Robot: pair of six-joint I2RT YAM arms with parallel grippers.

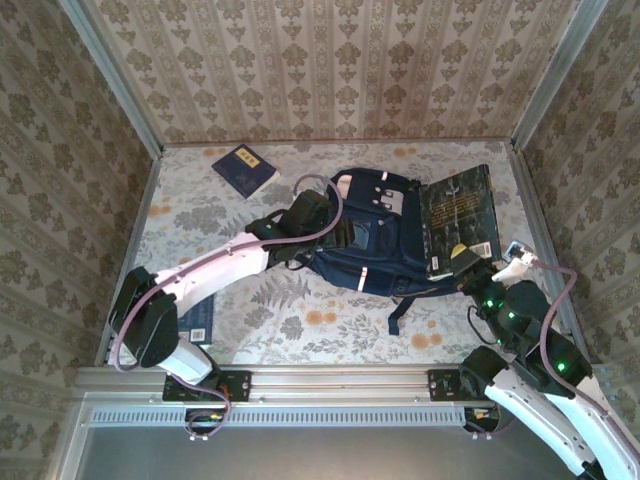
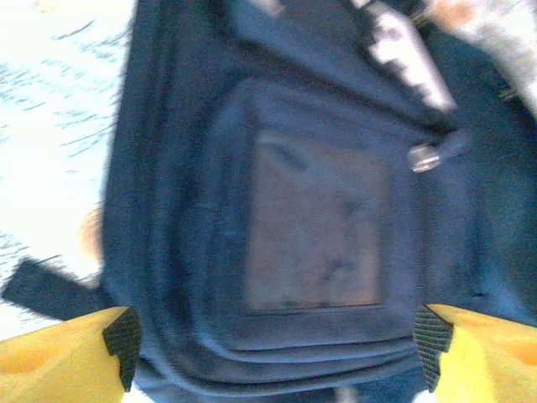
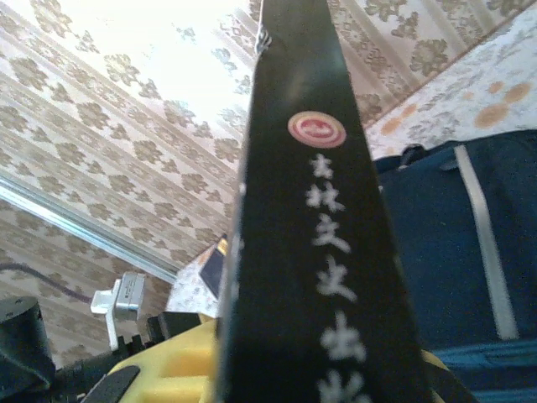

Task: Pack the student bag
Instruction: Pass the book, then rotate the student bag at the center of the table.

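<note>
Student bag [image 1: 375, 245] lies mid-table, and your left gripper [image 2: 277, 340] hangs over its front pocket [image 2: 315, 218], jaws spread wide, holding nothing. Your right gripper [image 1: 466, 262] is clenched on a black book [image 1: 458, 215] at the bag's right edge; a blue book [image 1: 245, 170] lies far left

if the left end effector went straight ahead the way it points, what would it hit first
The left end effector would likely meet the large navy-blue fabric backpack, at its front pocket; depth is unclear.
</note>
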